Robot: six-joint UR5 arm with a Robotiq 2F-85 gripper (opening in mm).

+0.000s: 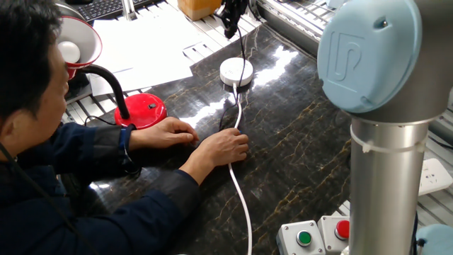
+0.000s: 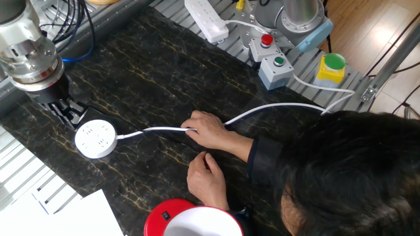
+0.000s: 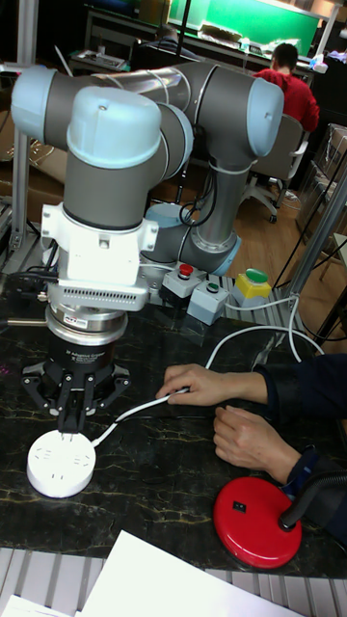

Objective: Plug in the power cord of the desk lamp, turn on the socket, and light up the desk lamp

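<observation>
The round white socket [image 1: 236, 72] [image 2: 96, 139] [image 3: 61, 465] lies flat on the dark marble table, its thick white cable running toward the person. My gripper [image 1: 230, 21] [image 2: 67, 113] [image 3: 69, 426] hovers just above the socket's far edge. It is shut on the small black plug of the power cord [image 1: 241, 49], whose thin black wire hangs down past the socket. The desk lamp stands at the left, with its red base [image 1: 141, 111] [image 3: 253, 521] and red shade [image 1: 74, 42] [image 2: 193, 223]. Its bulb is unlit.
A person leans over the near side of the table. One hand [image 1: 223, 147] [image 2: 207, 128] pins the white cable and the other rests by the lamp base. A long power strip [image 2: 207, 19], button boxes [image 2: 275, 65] and papers [image 1: 141, 42] ring the table.
</observation>
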